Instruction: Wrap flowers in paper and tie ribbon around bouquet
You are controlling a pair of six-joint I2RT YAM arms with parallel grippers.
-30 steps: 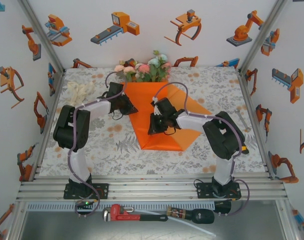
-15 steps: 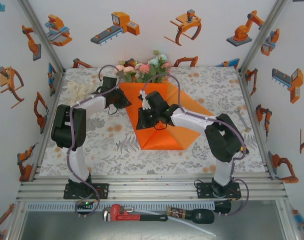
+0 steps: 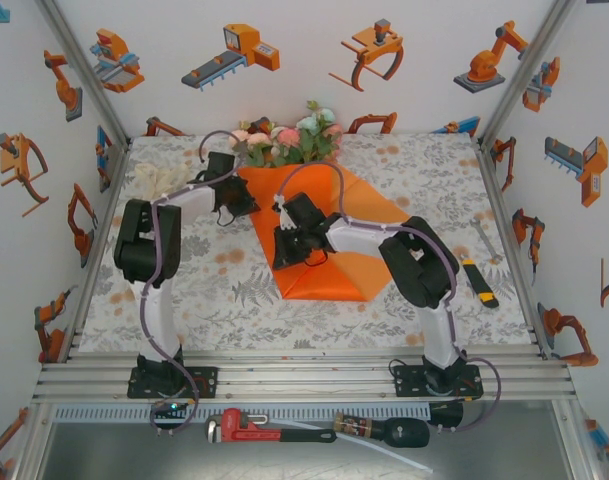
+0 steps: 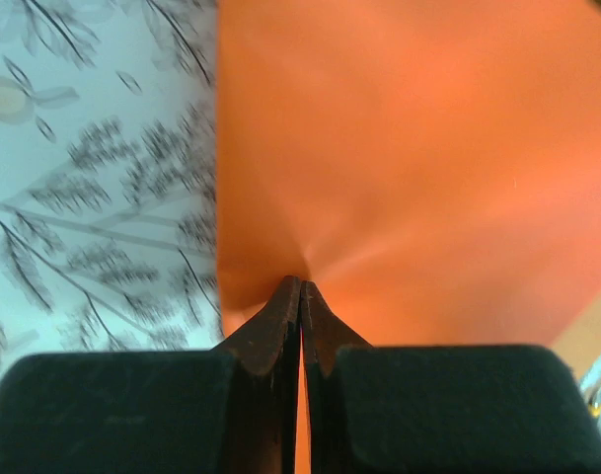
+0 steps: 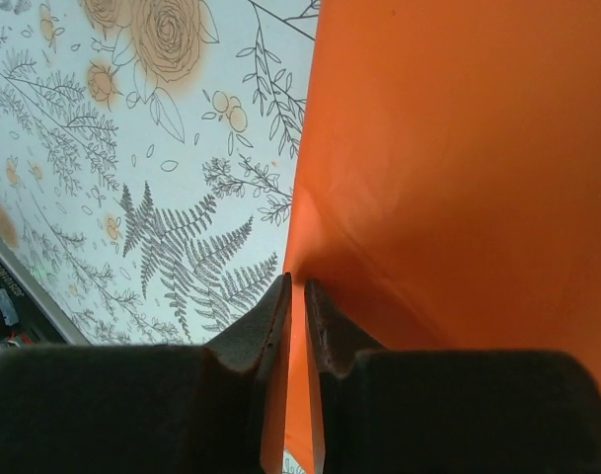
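The orange paper (image 3: 359, 265) lies folded in the middle of the table, its wide end under the flowers (image 3: 289, 140) at the back. My left gripper (image 3: 238, 196) is shut on the paper's upper left edge; in the left wrist view the left gripper (image 4: 301, 286) pinches the paper (image 4: 428, 148) to a crease. My right gripper (image 3: 284, 246) is shut on the left fold lower down. The right wrist view has the right gripper (image 5: 297, 286) holding the paper (image 5: 478, 148) edge above the tablecloth. The cream ribbon (image 3: 159, 182) lies bunched at the back left.
A metal spanner (image 3: 484, 240) and a black-and-yellow tool (image 3: 480, 284) lie at the table's right side. A red pipe wrench (image 3: 254, 428) and another tool (image 3: 384, 432) rest on the shelf below the near rail. Printed walls close in the left, back and right.
Both grippers have moved left and a little back, carrying the paper's left fold with them. The right arm's elbow has drawn in towards the centre.
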